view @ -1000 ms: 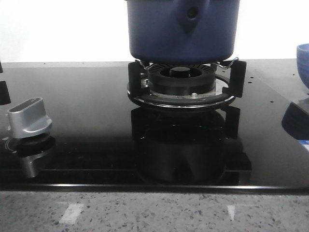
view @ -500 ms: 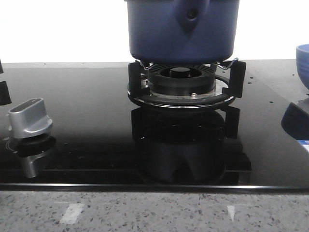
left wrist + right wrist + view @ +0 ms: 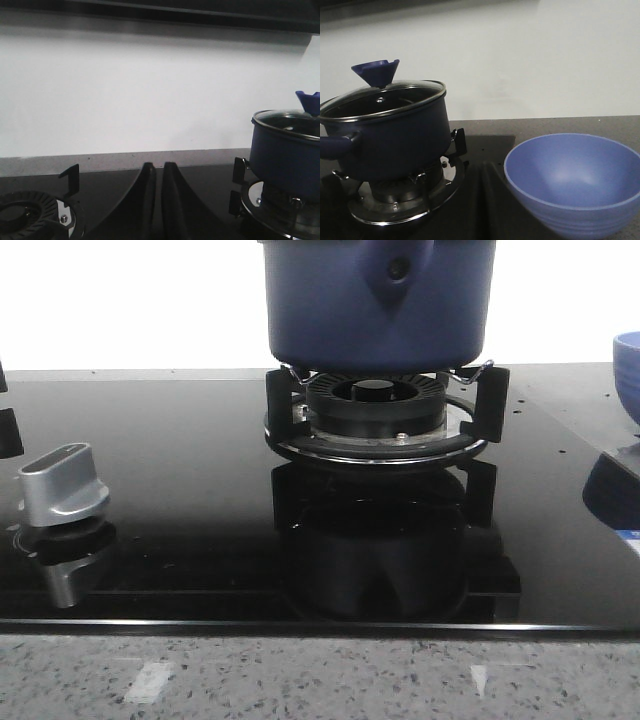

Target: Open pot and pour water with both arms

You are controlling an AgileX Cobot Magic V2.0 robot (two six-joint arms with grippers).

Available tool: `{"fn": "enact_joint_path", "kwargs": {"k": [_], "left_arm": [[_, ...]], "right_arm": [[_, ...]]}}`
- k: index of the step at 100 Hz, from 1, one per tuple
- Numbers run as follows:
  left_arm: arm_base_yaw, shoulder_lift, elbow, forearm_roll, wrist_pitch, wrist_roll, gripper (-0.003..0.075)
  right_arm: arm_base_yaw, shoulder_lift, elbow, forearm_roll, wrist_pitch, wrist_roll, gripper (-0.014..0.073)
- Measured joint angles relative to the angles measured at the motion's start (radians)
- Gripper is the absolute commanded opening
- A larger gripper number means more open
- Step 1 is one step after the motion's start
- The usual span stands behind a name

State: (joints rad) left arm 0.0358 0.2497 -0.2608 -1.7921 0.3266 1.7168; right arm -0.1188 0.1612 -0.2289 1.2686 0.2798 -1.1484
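The dark navy pot stands on the gas burner's grate at the middle back of the black hob. In the right wrist view the pot carries a glass lid with a blue cone knob. The pot also shows in the left wrist view. My left gripper is shut and empty, low over the hob to the left of the pot. My right gripper is shut and empty, between the pot and the blue bowl. Neither gripper shows in the front view.
The blue bowl sits at the right edge beside the hob. A silver stove knob stands at the hob's front left. A second burner lies left of my left gripper. A white wall runs behind; a speckled counter edge lies in front.
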Motion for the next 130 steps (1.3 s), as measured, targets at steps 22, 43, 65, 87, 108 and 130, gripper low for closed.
{"fn": "enact_joint_path", "kwargs": {"k": [22, 43, 65, 87, 108, 130], "left_arm": [[0.0, -0.022, 0.0, -0.002, 0.003, 0.0, -0.002], [0.0, -0.022, 0.0, -0.005, 0.005, 0.0, -0.002], [0.0, -0.022, 0.0, -0.005, 0.005, 0.0, -0.002], [0.0, -0.022, 0.0, -0.005, -0.002, 0.0, -0.002], [0.024, -0.022, -0.015, 0.331, 0.012, -0.321, -0.002], [0.003, -0.023, -0.029, 1.089, -0.038, -1.175, -0.002]], "right_arm": [[0.0, 0.0, 0.002, 0.003, 0.0, 0.0, -0.0053], [0.0, 0.0, 0.002, 0.005, 0.0, 0.0, -0.0053], [0.0, 0.0, 0.002, 0.005, 0.0, 0.0, -0.0053], [0.0, 0.0, 0.002, 0.006, 0.0, 0.0, -0.0053], [0.0, 0.0, 0.002, 0.006, 0.0, 0.0, -0.0053], [0.0, 0.0, 0.002, 0.006, -0.001, -0.002, -0.0053]]}}
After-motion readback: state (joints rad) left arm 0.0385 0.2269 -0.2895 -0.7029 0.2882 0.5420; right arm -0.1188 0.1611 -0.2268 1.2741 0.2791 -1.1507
